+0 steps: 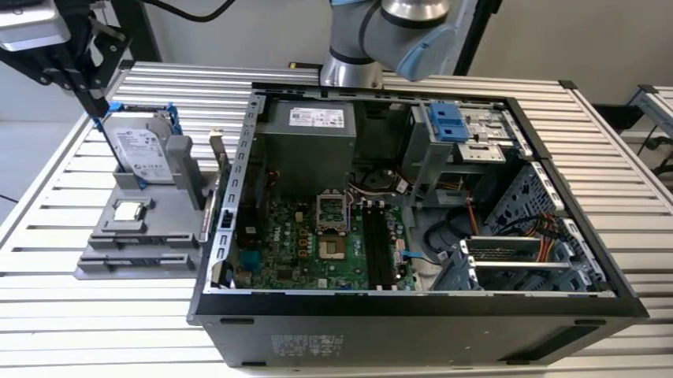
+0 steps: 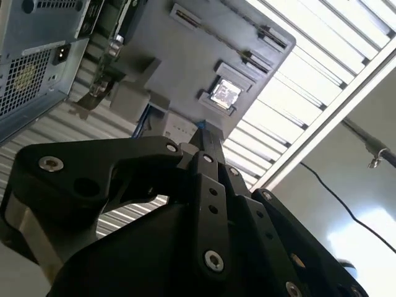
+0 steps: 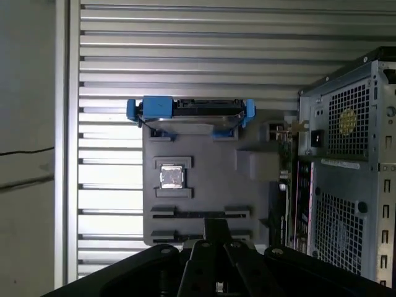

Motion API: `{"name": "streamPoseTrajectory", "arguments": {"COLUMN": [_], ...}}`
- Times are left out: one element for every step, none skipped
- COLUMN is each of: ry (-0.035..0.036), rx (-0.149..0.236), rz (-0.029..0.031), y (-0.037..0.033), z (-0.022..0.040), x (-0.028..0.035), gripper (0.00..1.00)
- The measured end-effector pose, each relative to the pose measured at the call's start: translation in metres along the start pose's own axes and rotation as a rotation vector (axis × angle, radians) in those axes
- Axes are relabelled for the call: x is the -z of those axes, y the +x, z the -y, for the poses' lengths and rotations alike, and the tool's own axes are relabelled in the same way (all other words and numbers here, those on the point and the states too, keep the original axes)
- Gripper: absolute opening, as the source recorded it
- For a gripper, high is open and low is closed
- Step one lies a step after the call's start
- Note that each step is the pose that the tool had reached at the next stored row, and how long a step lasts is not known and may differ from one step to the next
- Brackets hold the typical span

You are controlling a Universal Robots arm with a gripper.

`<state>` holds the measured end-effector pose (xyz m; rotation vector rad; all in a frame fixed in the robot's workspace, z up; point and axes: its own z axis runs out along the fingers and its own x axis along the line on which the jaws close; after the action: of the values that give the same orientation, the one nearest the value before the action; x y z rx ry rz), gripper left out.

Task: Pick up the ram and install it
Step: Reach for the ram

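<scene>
- Exterior view, left of centre: ram point(image 1: 214, 169) standing on its long edge. Seen nearly edge-on as a thin dark stick, slotted into the holders across the front part of the grey tray point(image 1: 137, 236), in front of the processor chip.
- Probably light and stiff, yet fragile: a thin board with bare chips and a contact edge. Best pinched across its two flat faces near mid-length, keeping off the contact edge. Not hemmed in by the case wall.
- On the same tray, toward the exterior view's left: small square processor chip point(image 1: 128, 211) lying flat, and beyond it a silver hard drive point(image 1: 137, 150) propped up in a blue bracket.
- Inside the case: green motherboard point(image 1: 305, 244) with long black memory slots point(image 1: 377, 244) at centre frame.
- Upper left of the exterior frame: black gripper point(image 1: 100, 104) hanging over the hard drive, apart from the ram and not touching it. Closed to a point with nothing gripped, judging by the second wrist view.
</scene>
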<state>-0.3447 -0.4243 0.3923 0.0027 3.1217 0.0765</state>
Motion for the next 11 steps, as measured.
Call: {"name": "streamPoseTrajectory", "arguments": {"ry": [0.0000, 0.0000, 0.0000, 0.0000, 0.0000, -0.0001, -0.0001, -0.0001, -0.0001, -0.0002, -0.0001], "rx": [0.000, 0.000, 0.000, 0.000, 0.000, 0.000, 0.000, 0.000, 0.000, 0.000, 0.000], "rz": [0.0000, 0.0000, 0.0000, 0.0000, 0.0000, 0.0000, 0.0000, 0.0000, 0.0000, 0.0001, 0.0000], "y": [0.0000, 0.0000, 0.0000, -0.0001, 0.0000, 0.0000, 0.0000, -0.0001, -0.0001, -0.0001, -0.0001], "z": [0.0043, 0.0087, 0.0135, 0.0178, 0.0221, 0.0262, 0.0303, 0.0346, 0.0387, 0.0418, 0.0437], "x": [0.0002, 0.0004, 0.0006, 0.0008, 0.0009, 0.0011, 0.0013, 0.0015, 0.0016, 0.0017, 0.0018], "gripper": [0.00, 0.00, 0.00, 0.00, 0.00, 0.00, 0.00, 0.00, 0.00, 0.00, 0.00]}}
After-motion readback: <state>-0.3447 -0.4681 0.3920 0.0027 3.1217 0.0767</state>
